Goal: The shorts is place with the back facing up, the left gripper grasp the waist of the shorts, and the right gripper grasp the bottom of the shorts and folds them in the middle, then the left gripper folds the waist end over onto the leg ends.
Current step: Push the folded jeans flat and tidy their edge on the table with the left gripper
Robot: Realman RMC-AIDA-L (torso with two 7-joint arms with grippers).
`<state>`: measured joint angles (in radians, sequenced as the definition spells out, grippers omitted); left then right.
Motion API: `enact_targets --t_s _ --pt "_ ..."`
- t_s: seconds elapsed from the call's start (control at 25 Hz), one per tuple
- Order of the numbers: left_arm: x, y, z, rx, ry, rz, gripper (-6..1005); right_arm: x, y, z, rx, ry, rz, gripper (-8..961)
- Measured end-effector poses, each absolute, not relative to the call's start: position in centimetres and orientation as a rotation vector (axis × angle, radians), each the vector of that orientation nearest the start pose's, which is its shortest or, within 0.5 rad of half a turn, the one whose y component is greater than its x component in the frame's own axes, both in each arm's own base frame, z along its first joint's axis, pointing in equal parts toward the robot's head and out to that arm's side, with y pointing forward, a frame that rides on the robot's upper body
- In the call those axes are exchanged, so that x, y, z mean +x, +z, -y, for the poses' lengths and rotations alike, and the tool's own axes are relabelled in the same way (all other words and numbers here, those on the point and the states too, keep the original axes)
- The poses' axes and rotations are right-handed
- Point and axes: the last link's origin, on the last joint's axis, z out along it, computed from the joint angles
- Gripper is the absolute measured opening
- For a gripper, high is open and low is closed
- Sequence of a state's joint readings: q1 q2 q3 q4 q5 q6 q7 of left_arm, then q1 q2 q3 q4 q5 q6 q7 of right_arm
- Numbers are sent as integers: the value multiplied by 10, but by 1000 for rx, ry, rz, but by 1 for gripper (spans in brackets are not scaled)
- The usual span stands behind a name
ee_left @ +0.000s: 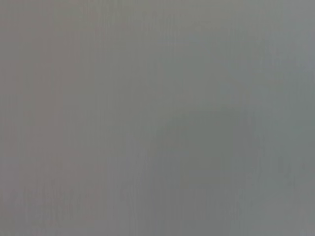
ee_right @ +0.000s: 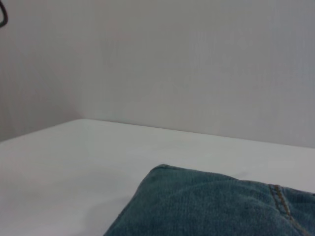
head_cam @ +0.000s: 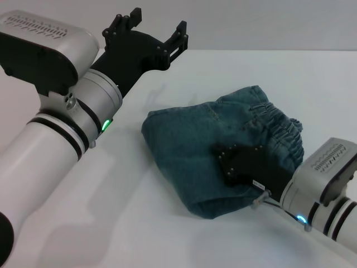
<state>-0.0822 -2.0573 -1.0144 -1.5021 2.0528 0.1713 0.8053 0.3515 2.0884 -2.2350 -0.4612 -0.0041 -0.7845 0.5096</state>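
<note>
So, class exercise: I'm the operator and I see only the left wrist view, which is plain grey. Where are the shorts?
Observer: The shorts lie folded in a bundle on the white table, per the head view.
Operator: Where is my left end effector?
Observer: The left end effector is raised beyond the shorts, jaws open, holding nothing.
Operator: And the right one?
Observer: The right end effector rests on top of the bundle, beside the waist of the shorts.
</note>
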Motion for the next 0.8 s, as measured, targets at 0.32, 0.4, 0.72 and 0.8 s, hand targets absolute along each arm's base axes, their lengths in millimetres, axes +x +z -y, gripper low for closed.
enact_targets --t_s 0.32,0.4,0.72,0.8 --pt "-134 -34 -321 -1927 -723 511 846 245 -112 -304 -2248 729 -472 106" --pt "-134 -35 -321 -1929 -723 510 846 246 -109 -307 -2226 717 -449 106" --pt "-134 -37 -322 -1933 -721 514 846 271 -100 -299 -2133 687 -543 107" --pt "-134 -37 -322 -1933 -720 515 845 280 -102 -293 -2130 659 -567 108"
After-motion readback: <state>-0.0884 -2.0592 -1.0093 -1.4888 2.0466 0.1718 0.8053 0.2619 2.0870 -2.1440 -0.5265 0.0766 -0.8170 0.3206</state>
